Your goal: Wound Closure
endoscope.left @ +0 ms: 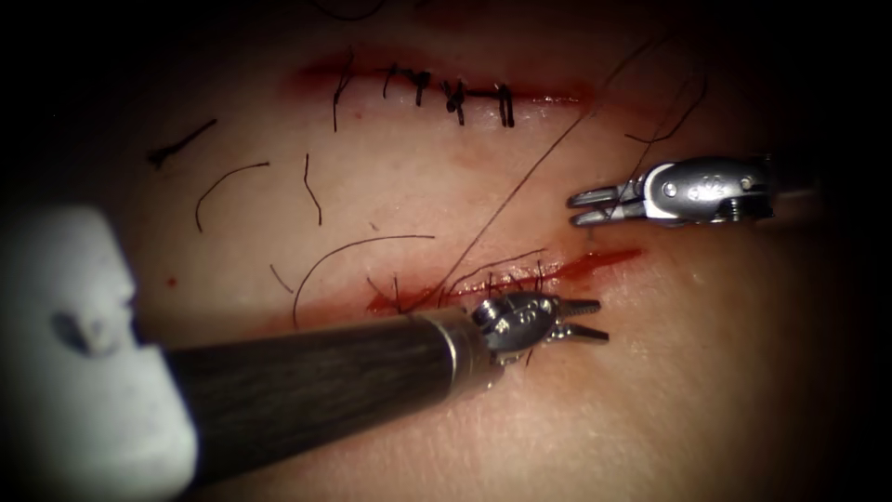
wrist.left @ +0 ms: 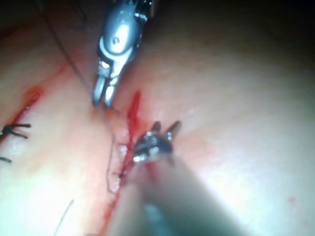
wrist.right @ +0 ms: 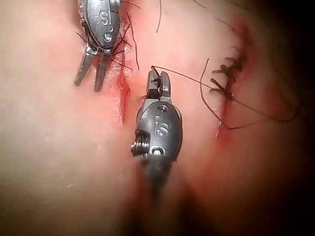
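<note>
Left claw [endoscope.left: 583,319] spread, empty, just below the lower cut [endoscope.left: 520,277]. Right claw [endoscope.left: 595,206] pinches the thread [endoscope.left: 520,181], likely for tension, right of cut. Needle not discernible on the tissue [endoscope.left: 706,372].

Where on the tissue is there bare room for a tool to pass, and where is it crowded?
Bare tissue lies below the lower cut and right of the left tool, whose jaws are open and hold nothing. Crowded: between the sutured upper cut and the lower cut, with loose thread ends, and the right tool on the long thread.
</note>
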Action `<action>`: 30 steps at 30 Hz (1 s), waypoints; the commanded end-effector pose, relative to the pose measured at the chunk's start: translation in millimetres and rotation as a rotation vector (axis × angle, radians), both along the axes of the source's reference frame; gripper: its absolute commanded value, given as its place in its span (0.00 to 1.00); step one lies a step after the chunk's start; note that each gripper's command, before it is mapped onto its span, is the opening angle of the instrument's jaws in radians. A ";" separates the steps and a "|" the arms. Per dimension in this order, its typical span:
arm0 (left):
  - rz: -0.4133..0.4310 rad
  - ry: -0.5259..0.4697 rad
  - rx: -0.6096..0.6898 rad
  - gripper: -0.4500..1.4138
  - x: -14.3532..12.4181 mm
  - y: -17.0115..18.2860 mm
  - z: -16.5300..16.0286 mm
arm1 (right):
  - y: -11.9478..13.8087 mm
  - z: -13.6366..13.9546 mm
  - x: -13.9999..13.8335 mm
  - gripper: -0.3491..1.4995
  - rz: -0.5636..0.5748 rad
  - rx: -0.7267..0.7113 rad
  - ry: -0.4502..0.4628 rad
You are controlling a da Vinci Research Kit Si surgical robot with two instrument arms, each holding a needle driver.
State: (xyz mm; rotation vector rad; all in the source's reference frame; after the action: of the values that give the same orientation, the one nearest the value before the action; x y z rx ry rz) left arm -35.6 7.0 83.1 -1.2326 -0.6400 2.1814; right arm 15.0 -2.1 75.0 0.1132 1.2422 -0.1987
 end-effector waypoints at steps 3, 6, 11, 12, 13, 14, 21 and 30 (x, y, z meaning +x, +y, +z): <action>0.001 -0.001 0.002 0.42 -0.6 -0.4 0.6 | 0.1 0.4 1.5 0.00 -0.014 -0.090 0.026; 0.004 0.001 0.002 0.42 -0.5 -0.4 0.6 | 0.1 0.2 1.9 0.00 -0.022 -0.171 0.057; 0.006 0.003 0.002 0.42 -0.5 -0.4 0.7 | 0.3 -0.2 1.8 0.00 -0.021 -0.217 0.071; 0.006 0.003 0.002 0.42 -0.5 -0.4 0.7 | 0.3 -0.2 1.7 0.00 -0.021 -0.216 0.071; 0.006 0.003 0.002 0.42 -0.5 -0.4 0.6 | 0.4 -0.4 1.7 0.00 -0.021 -0.221 0.074; 0.006 0.003 0.002 0.42 -0.5 -0.4 0.6 | 0.4 -0.4 1.7 0.00 -0.021 -0.221 0.074; 0.006 0.003 0.002 0.41 -0.5 -0.4 0.7 | 1.1 -1.0 1.7 0.00 -0.019 -0.213 0.073; 0.006 0.007 0.002 0.41 -0.4 -0.5 0.6 | 1.1 -0.9 1.9 0.00 -0.035 -0.144 0.043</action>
State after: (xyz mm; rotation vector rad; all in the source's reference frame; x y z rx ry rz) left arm -35.5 6.9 83.1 -1.2241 -0.6421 2.1894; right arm 16.4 -0.7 73.4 0.0102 1.2631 -0.3128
